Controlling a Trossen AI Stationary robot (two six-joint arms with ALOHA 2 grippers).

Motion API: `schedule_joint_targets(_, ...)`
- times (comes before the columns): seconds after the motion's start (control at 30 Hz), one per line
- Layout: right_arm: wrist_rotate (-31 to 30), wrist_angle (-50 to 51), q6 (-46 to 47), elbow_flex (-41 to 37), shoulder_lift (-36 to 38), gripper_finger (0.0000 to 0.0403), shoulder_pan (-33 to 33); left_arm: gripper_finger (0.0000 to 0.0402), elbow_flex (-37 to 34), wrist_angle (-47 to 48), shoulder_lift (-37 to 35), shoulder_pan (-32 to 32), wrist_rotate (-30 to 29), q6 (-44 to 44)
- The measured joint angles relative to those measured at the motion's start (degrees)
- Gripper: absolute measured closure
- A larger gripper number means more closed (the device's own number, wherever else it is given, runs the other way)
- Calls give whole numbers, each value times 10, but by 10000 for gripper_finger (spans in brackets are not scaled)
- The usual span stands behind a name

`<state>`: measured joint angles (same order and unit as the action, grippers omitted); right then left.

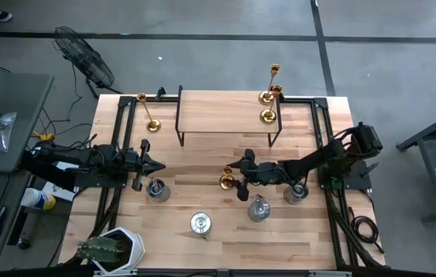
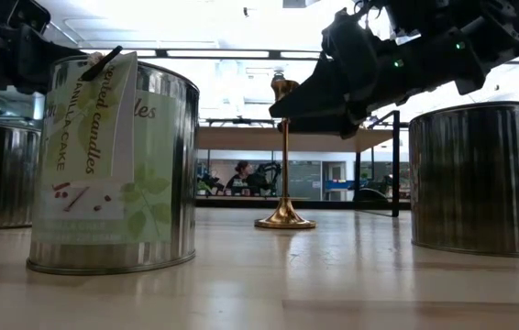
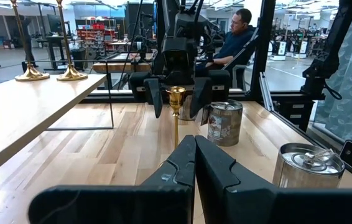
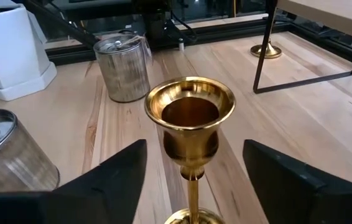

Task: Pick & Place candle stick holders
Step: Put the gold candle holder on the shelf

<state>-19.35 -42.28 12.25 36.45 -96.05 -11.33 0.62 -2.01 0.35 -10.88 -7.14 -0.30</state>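
Note:
A gold candlestick (image 1: 226,181) stands upright on its round base (image 2: 284,220) at the table's middle. My right gripper (image 1: 239,179) is open, with one finger on either side of the candlestick's cup (image 4: 190,115) and a gap on each side. My left gripper (image 1: 159,165) is shut and empty at the table's left, pointing at that candlestick (image 3: 176,118). Two more gold candlesticks (image 1: 269,96) stand on the right end of the raised wooden shelf (image 1: 218,111). Another (image 1: 150,123) stands on the table at the far left. Several squat silver tins (image 1: 156,189) (image 1: 200,223) (image 1: 259,208) stand on the near half.
The shelf's black metal legs (image 1: 178,127) stand on the table's far half. A white pot with a cactus (image 1: 114,250) sits at the near left corner. One tin (image 1: 295,192) stands under my right arm. A person sits beyond the table (image 3: 238,31).

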Motion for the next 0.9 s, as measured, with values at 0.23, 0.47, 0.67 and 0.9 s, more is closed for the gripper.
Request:
schedule_joint_targets(0.23, 0, 0, 0, 0, 0, 195, 0, 402, 0, 0, 0, 0, 2, 0)
schedule_joint_targets(0.47, 1, -11, 0, 0, 0, 221, 0, 402, 0, 0, 0, 0, 2, 0)
schedule_joint_targets(0.67, 1, -16, 0, 0, 0, 247, 0, 402, 0, 0, 0, 0, 2, 0)
schedule_joint_targets(0.9, 1, -16, 0, 0, 0, 276, 0, 402, 0, 0, 0, 0, 2, 0)
